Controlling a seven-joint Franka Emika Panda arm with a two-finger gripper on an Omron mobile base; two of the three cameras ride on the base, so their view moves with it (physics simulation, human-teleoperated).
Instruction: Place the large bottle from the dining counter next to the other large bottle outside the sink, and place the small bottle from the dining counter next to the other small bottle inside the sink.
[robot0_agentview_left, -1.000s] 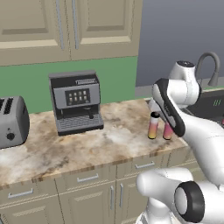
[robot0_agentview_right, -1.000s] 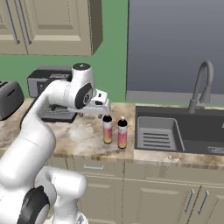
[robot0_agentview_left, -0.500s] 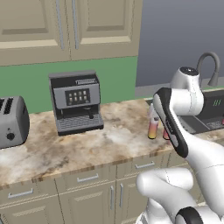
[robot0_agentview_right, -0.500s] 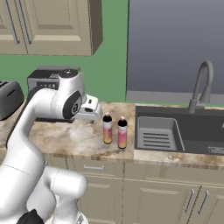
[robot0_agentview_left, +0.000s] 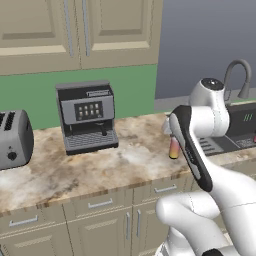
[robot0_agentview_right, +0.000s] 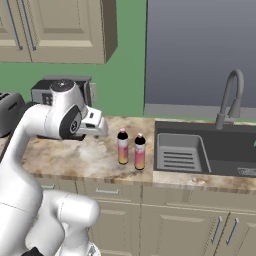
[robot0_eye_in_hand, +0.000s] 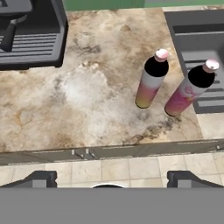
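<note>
A silver toaster (robot0_agentview_left: 14, 139) stands at the far left of the beige marble-look worktop (robot0_agentview_right: 95, 155), then a dark grey coffee machine (robot0_agentview_left: 88, 117). The gripper (robot0_eye_in_hand: 109, 179), jaws wide apart and holding nothing, hovers above the worktop's front edge. Two tall pink-to-yellow bottles (robot0_agentview_right: 123, 147) (robot0_agentview_right: 139, 152) stand upright close together, just left of the dark grey recessed sink (robot0_agentview_right: 210, 152).

Two tall pink-to-yellow bottles are counted on the marble-look counter: one (robot0_agentview_right: 122, 146) farther from the sink and one (robot0_agentview_right: 140, 151) nearer it. One coffee machine (robot0_agentview_left: 87, 116) and one toaster (robot0_agentview_left: 15, 138) are seen. One sink (robot0_agentview_right: 220, 148) is counted, with one ribbed tray insert (robot0_agentview_right: 181, 153) and one curved faucet (robot0_agentview_right: 229, 96).
</note>
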